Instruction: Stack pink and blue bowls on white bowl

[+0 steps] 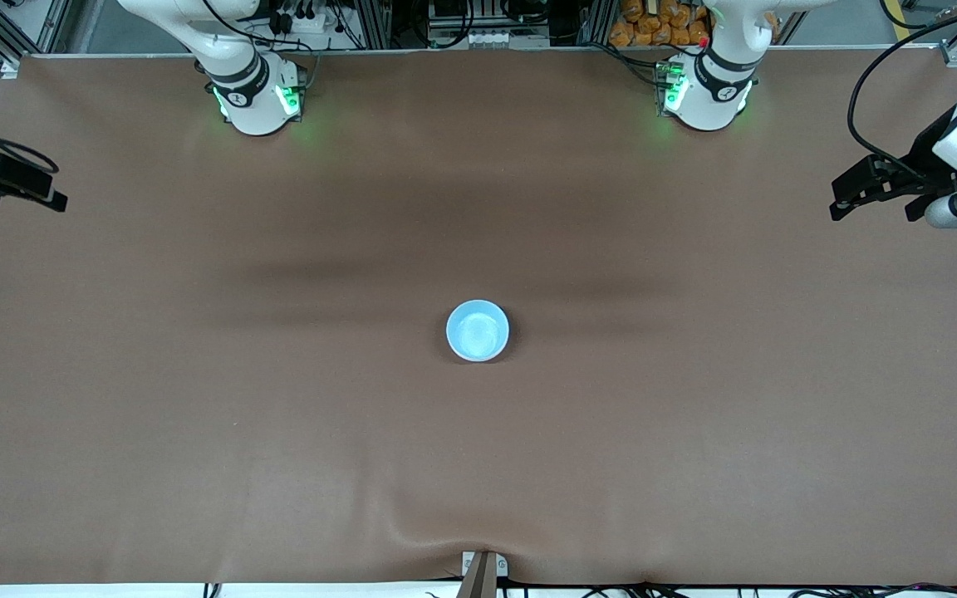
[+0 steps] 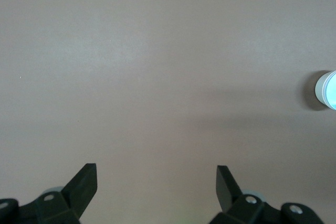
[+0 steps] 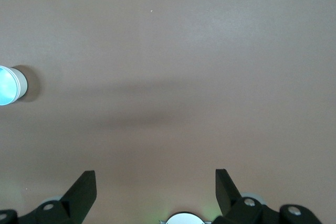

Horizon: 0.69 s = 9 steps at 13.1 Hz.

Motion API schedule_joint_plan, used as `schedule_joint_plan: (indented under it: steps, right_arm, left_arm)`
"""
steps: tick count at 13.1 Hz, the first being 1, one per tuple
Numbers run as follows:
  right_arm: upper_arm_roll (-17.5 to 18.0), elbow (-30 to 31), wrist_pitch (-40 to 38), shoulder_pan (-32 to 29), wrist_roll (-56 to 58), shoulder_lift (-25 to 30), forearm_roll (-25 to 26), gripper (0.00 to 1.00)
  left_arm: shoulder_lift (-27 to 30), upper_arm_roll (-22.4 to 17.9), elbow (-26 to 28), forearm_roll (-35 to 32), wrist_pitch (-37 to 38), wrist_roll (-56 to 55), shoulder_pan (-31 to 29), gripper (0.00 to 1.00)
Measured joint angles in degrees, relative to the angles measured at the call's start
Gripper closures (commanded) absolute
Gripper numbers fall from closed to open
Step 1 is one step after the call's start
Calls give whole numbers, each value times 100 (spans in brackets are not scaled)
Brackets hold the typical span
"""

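Observation:
A single light blue bowl (image 1: pixel 477 330) stands upright at the middle of the brown table. It also shows at the edge of the left wrist view (image 2: pixel 329 89) and of the right wrist view (image 3: pixel 6 85), where the outer wall looks white. I cannot tell whether other bowls sit under it. No pink bowl and no separate white bowl are in view. My left gripper (image 1: pixel 837 202) hangs open and empty over the left arm's end of the table (image 2: pixel 156 174). My right gripper (image 1: pixel 57 189) hangs open and empty over the right arm's end (image 3: pixel 156 179). Both are well away from the bowl.
The two arm bases (image 1: pixel 256 100) (image 1: pixel 707 95) stand at the table edge farthest from the front camera. The right arm's base shows in the right wrist view (image 3: pixel 182 219). A small metal clamp (image 1: pixel 483 569) sits at the nearest edge.

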<state>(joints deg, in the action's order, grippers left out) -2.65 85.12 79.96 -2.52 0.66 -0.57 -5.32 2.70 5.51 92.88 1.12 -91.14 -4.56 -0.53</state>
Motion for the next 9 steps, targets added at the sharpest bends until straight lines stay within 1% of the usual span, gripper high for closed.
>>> schedule_joint_plan:
  steps: [4,9]
  right_arm:
    - [48,4,6,3,-181,9,26,0]
    - [127,20,9,4,-268,9,394,0]
  left_arm:
    - [-34,-6,0,0,6,0,-6,0]
    - [-55,-12,0,0,6,0,-13,0]
